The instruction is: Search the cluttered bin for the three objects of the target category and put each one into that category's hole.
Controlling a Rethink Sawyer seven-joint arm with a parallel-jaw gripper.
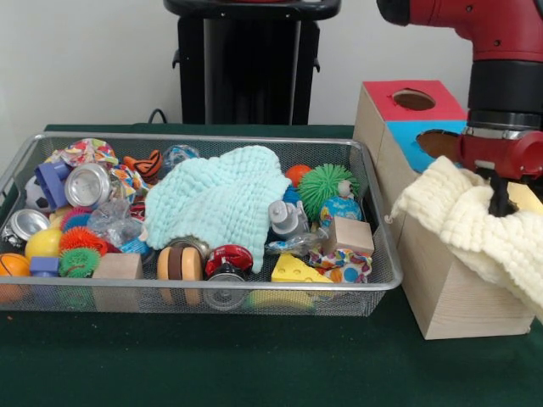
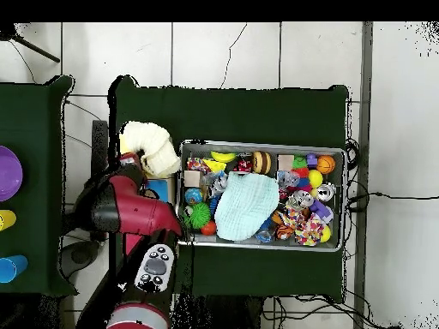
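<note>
Cream cloth (image 1: 475,229) hangs clenched in our gripper (image 1: 501,206) over the wooden box (image 1: 441,297), outside the basket (image 1: 373,284). Next we judge it needs lowering into a hole (image 1: 441,144).

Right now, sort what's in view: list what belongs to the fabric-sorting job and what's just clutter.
Job:
cream-yellow cloth, hanging from the hand
wire mesh bin
speckled fabric piece
wooden box with holes

Clutter:
cheese wedge
green spiky ball
wooden cube
silver can

The mint cloth may be the third; unsure.
</note>
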